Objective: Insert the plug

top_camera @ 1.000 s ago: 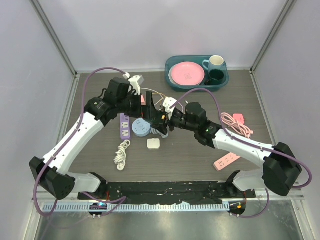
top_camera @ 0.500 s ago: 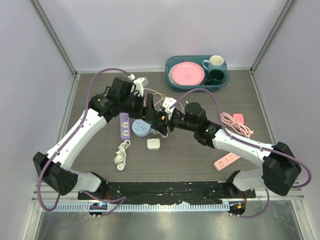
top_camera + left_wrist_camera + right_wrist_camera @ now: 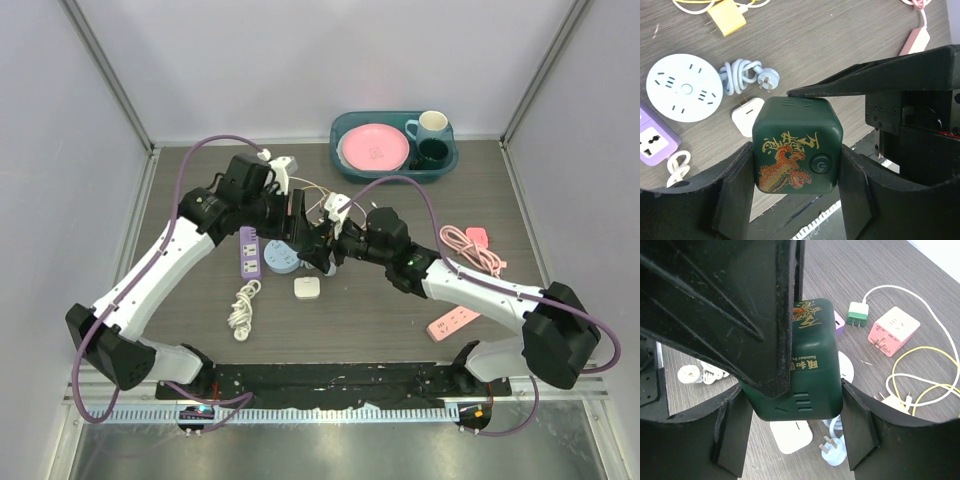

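At the far edge of the dark wooden table [image 3: 380, 310] stands a teal plastic tray [image 3: 395, 177]. Inside it lie a round pink plate [image 3: 373, 148] on the left and two cups on the right: a light blue mug [image 3: 432, 124] at the back and a dark green cup [image 3: 433, 152] in front of it, close to each other. Near the middle of the table the two arms meet, and both hold the same thing, a dark green plastic power cube with a gold dragon print [image 3: 797, 145]. The left gripper [image 3: 796, 170] is about half closed, and its two black fingers [image 3: 737, 190] press on the left and right sides of the cube. The face with the dragon and a round power button is turned to the left wrist camera. The right gripper [image 3: 792, 415] is also half closed and clamps the cube on two other sides; one of its fingers lies along the upper edge of the cube in the left wrist view. The cube hangs above the table and does not touch it. Under it, on the table, lie a round pale blue socket disc [image 3: 685, 87], a purple power strip [image 3: 655, 140], a small white square adapter [image 3: 747, 116] and a pale blue plug with a coiled cable [image 3: 769, 80].
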Robot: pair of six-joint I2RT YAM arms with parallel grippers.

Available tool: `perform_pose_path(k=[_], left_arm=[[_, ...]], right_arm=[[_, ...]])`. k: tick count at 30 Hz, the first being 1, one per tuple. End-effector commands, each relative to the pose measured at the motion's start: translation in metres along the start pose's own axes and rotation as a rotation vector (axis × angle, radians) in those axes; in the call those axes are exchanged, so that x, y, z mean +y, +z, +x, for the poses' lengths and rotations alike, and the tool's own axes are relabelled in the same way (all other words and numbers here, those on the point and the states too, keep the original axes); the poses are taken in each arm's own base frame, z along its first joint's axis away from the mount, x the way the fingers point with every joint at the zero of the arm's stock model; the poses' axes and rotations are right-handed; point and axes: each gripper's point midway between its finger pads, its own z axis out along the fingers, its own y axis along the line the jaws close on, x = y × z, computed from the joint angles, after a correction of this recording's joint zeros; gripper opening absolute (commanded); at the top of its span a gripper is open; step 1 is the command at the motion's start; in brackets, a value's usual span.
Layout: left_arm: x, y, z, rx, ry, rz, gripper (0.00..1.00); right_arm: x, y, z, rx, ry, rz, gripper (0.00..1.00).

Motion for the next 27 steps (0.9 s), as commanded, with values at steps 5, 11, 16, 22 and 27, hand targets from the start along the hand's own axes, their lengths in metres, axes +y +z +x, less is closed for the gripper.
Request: perform_pose_path(k=[5,11,16,22,27], left_arm=[[0.108,-0.032,0.005,-0.068,-0.073,-0.512,0.0],[0.152,-0.025,0.016,-0.084,-0.186,-0.599,0.0],[0.178,-0.008,0.021,-0.044,-0.257,-0.631,0.0],[0.19,0.015,0.014,-0.04,-0.343,-0.593,0.0],[0.197,0.03,0.013,-0.015,-0.356,-0.59,0.0]], right_arm=[[-0.041,-0.033,0.009,0.019,0.312,0.331,1.0],[-0.053,-0.06,0.024,0.033,0.426,0.413,1.0],[-0.064,-0.075,0.033,0.04,0.448,0.487,1.0],[-0.067,-0.079,0.042,0.062,0.456,0.495,1.0],[-0.061,-0.077,0.044,0.074,0.457,0.456,0.99]])
